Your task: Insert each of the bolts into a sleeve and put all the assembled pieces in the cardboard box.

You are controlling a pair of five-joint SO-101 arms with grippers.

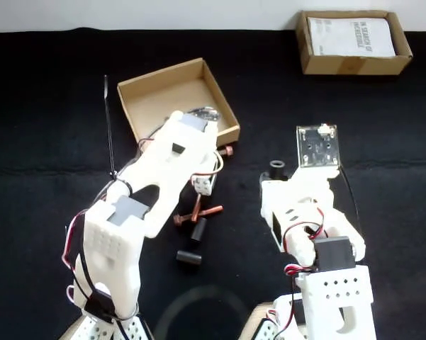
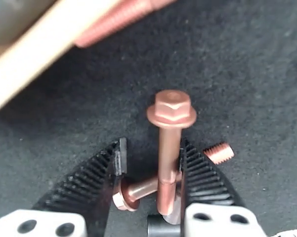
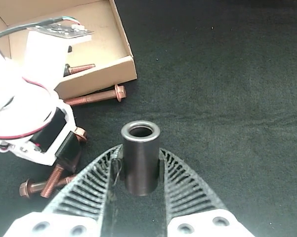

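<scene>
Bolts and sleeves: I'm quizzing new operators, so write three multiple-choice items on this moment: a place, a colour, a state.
1. Where do the two loose sleeves lie? A) in the cardboard box B) on the printed paper C) on the black table beside the left arm
2. What colour are the bolts? A) copper B) blue C) white
3. The right end effector is: A) open, empty B) shut on a sleeve C) shut on a bolt
Key: 1 C, both lie on the table by the bolts; 2 A, shafts and heads are copper; 3 B, its fingers press an upright sleeve.
</scene>
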